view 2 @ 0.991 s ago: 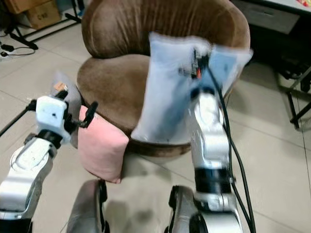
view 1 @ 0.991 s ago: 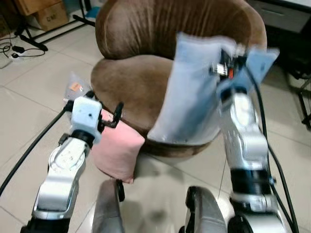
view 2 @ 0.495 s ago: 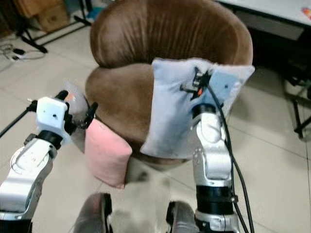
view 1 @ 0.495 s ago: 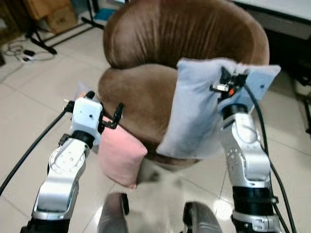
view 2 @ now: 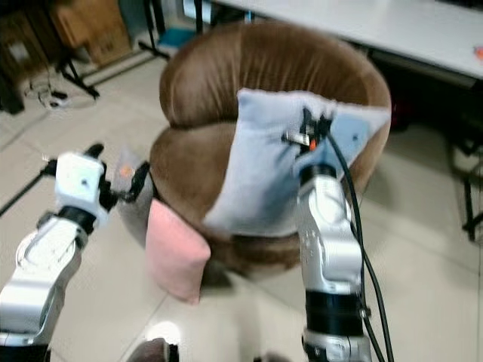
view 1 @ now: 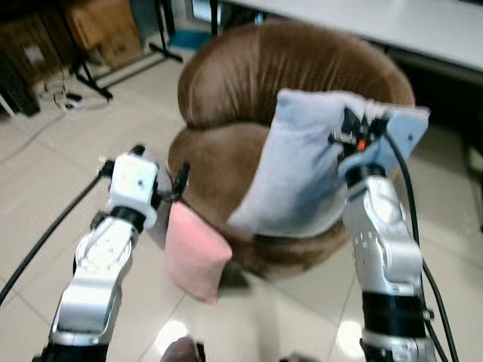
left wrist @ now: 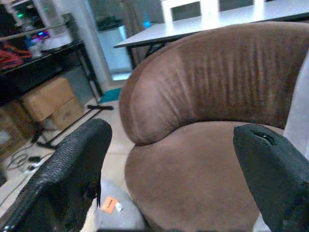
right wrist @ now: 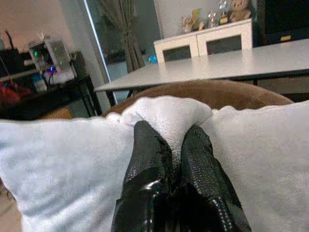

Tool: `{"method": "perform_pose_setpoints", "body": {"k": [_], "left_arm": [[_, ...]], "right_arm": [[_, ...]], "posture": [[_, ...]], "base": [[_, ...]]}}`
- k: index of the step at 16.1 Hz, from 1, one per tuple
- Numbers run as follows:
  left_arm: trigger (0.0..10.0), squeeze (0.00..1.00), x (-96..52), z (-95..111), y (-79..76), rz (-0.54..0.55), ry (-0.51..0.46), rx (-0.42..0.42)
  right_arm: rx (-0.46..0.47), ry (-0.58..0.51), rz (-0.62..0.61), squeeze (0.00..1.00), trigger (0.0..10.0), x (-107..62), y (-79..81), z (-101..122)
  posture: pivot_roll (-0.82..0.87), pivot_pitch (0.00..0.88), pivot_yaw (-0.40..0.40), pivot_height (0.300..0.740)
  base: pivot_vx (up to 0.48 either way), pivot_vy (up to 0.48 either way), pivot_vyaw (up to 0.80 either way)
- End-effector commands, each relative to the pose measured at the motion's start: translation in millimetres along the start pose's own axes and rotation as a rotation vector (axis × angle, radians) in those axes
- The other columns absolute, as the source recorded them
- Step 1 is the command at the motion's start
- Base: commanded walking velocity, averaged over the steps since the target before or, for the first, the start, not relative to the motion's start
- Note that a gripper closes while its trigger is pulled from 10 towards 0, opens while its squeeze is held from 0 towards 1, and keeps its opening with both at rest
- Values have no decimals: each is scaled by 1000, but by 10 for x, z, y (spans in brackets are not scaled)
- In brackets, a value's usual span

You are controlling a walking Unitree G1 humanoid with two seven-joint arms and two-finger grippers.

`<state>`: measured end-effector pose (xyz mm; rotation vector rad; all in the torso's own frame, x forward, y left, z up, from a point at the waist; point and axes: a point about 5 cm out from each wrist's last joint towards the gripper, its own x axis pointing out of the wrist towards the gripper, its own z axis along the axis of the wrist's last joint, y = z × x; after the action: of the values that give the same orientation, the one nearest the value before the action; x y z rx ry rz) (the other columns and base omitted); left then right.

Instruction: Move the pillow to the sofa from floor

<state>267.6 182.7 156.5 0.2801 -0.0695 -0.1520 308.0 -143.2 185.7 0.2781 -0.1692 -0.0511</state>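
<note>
Our right gripper (right wrist: pixel 173 145) has its two black fingers pinched tight on a bunched fold at the top edge of the pale blue fabric pillow (view 1: pixel 302 170), which hangs from that grip in the air, off the floor, in front of the round brown velvet sofa chair (view 1: pixel 249 83). The pillow's lower edge hangs over the front of the seat cushion (view 1: pixel 219 162), and from our head views we cannot tell whether it touches the seat. The pillow hides much of the seat's right half and part of the backrest.

Our left gripper (left wrist: pixel 174 169) is raised to the left of the chair with its fingers spread wide apart and nothing between them; its wrist view looks across the seat toward the curved backrest.

Below that gripper a pink fabric pillow (view 1: pixel 195 253) stands on the tiled floor (view 1: pixel 45 188), leaning against the front left of the chair's base. Just behind it lies a grey cushion with a small orange tag (view 2: pixel 127 175), close against the chair's side.

Further out to the left are cardboard boxes (view 1: pixel 106 26), a black stand's legs (view 1: pixel 94 75) and loose cables (view 1: pixel 64 94). A long white table (view 1: pixel 377 19) runs behind the chair.
</note>
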Motion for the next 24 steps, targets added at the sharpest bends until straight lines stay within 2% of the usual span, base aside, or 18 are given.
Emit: {"method": "perform_pose_setpoints", "body": {"k": [1, 2, 3, 6, 10, 17, 24], "left_arm": [[10000, 0, -32, -82, 33, 27, 36, 15], [10000, 0, -51, -102, 55, 66, 47, -18], [10000, 0, -54, -105, 59, 66, 46, 0], [10000, 0, -52, -97, 65, 79, 27, 7], [10000, 0, -49, -97, 63, 89, 28, 19], [10000, 0, -53, -98, 56, 104, 27, 17], [10000, 0, -41, -99, 52, 104, 26, 13]], "right_arm": [[-4, 7, -6, 0, 10000, -33, -51, -2], [-66, 87, -41, 0, 10000, -99, -151, -163], [-66, 121, -48, 0, 10000, -140, -200, -239], [-113, 170, -27, 0, 10000, -185, -210, -353], [-138, 149, -37, 0, 10000, -183, -209, -323], [-168, 135, 28, 0, 10000, -168, -123, -297], [-182, 138, 26, 0, 10000, -152, -130, -302]], "posture": [[-16, 0, -40, 740], [-15, 0, -40, 740], [-15, 0, -40, 740], [-20, 0, -33, 740], [-22, 0, -30, 740], [-18, 0, -42, 740], [-15, 0, -46, 740]], "base": [[0, 0, 0], [0, 0, 0], [0, 0, 0], [0, 0, 0], [0, 0, 0], [0, -309, 0], [0, -307, 0]]}}
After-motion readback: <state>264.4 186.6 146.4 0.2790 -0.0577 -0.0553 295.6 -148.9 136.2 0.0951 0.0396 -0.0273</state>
